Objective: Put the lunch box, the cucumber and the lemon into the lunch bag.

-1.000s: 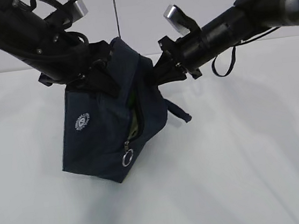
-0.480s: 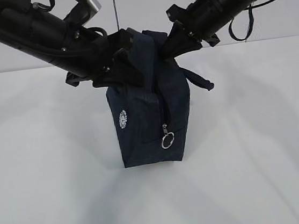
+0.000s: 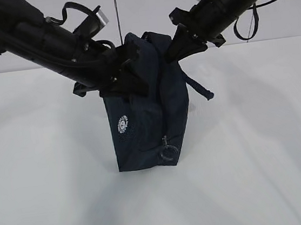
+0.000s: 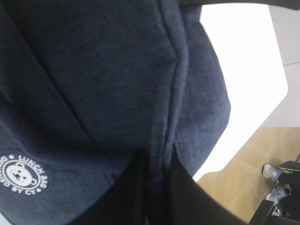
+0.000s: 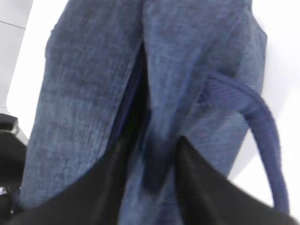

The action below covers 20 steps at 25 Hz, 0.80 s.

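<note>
On the table in the exterior view, I see one lunch bag (image 3: 145, 110) now stood upright from its earlier tilt, contents hidden. In the left wrist view, my left gripper (image 4: 157, 187) pinches one fabric fold. In the right wrist view, my right gripper (image 5: 150, 180) pinches the top beside one handle (image 5: 255, 117)

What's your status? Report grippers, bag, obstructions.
Left gripper and right gripper both shut on bag top fabric. Bag upright on table, zipper open, ring pull low. Box, cucumber, lemon not visible. Nothing in the way.
</note>
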Each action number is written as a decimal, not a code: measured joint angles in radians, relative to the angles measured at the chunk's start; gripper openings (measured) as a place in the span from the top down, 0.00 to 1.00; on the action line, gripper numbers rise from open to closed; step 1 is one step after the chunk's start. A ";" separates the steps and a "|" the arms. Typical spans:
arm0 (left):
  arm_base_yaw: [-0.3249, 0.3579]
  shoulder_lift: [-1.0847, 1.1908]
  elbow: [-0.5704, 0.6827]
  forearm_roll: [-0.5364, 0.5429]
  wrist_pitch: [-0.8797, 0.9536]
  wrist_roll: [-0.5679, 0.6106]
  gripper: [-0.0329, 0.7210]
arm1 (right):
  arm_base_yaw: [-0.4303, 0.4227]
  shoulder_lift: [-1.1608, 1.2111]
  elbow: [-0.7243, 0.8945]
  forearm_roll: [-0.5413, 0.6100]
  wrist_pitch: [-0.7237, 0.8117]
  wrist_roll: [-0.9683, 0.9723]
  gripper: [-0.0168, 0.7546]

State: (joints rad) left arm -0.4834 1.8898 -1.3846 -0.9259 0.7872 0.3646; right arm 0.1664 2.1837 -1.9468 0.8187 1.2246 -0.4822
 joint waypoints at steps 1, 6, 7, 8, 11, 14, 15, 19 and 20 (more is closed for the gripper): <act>0.000 0.000 0.000 -0.002 0.000 0.000 0.87 | 0.000 0.000 0.000 0.000 0.000 0.000 0.93; -0.002 0.000 0.000 -0.006 0.004 0.000 0.54 | 0.000 -0.005 -0.005 0.007 0.000 0.000 0.70; -0.002 0.000 0.000 -0.006 0.008 0.000 0.48 | 0.000 -0.005 -0.005 0.013 0.000 0.000 0.63; -0.002 0.000 0.000 -0.006 0.013 0.000 0.44 | 0.000 -0.005 -0.005 0.025 0.000 0.000 0.58; -0.002 -0.004 0.000 -0.001 0.020 0.000 0.39 | 0.000 -0.005 -0.005 0.062 0.000 0.000 0.50; -0.002 -0.037 0.000 0.026 0.020 0.000 0.38 | 0.000 -0.005 -0.012 0.077 0.000 0.000 0.49; 0.004 -0.050 0.000 0.033 0.022 0.000 0.38 | 0.000 -0.005 -0.020 0.078 0.000 0.000 0.49; 0.029 -0.110 0.000 0.088 0.028 -0.009 0.37 | 0.000 -0.005 -0.097 0.079 0.000 0.010 0.49; 0.037 -0.126 0.000 0.109 0.033 -0.014 0.37 | 0.000 -0.005 -0.129 0.079 0.000 0.015 0.49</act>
State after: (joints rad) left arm -0.4461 1.7640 -1.3848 -0.8172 0.8199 0.3510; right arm 0.1664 2.1792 -2.0754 0.8981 1.2246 -0.4669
